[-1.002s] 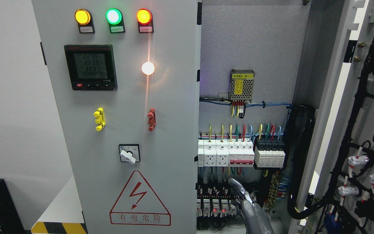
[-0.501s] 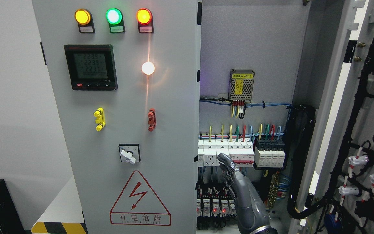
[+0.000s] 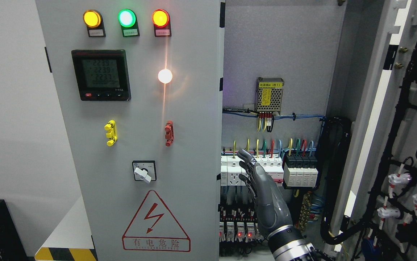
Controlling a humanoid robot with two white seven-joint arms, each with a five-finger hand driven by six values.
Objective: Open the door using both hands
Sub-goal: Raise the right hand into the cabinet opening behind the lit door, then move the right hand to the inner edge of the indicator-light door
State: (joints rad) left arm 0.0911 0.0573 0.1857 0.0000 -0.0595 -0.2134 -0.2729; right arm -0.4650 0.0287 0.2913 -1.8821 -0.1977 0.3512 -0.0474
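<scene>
One door open, one door left.
Right door [image 3: 393, 119] swung wide at frame right; left door [image 3: 136, 145] shut; right hand [image 3: 262, 195], fingers straight and together, empty, near its edge.

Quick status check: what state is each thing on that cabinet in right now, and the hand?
Left door: closed.
Right door: swung open.
Amber lamp: lit.
Green lamp: lit.
Red lamp: lit.
Meter: display on.
Right hand: open, holding nothing.

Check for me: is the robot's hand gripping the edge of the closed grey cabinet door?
No. The right hand hangs with fingers extended before the white circuit breakers, apart from the grey left door.
</scene>
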